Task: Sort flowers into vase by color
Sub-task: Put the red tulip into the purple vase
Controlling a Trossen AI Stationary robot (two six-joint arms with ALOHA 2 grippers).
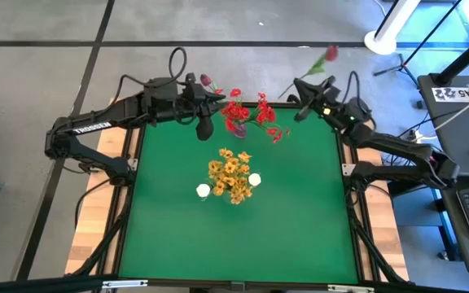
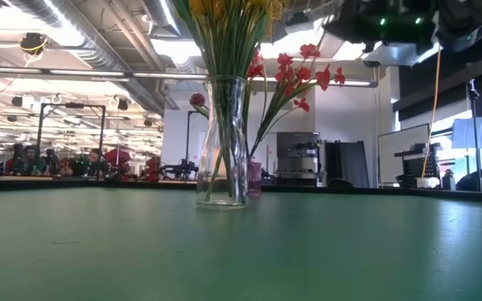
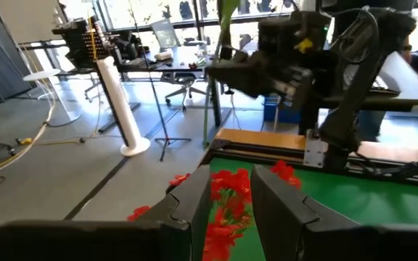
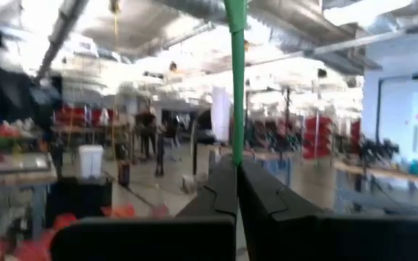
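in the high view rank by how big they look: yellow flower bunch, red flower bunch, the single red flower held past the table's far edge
1. yellow flower bunch
2. red flower bunch, close to the yellow; unsure.
3. single red flower, clearly smallest.

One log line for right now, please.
left gripper: open above red flowers | right gripper: shut on stem | yellow flowers: in vase

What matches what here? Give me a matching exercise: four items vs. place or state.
Items:
1. yellow flowers
2. red flowers
3. right gripper
4. left gripper

States:
A. shut on a green stem
B. open above red blossoms
C. in the glass vase at table centre
D. at the table's far edge

Pairs: 1-C, 2-D, 3-A, 4-B
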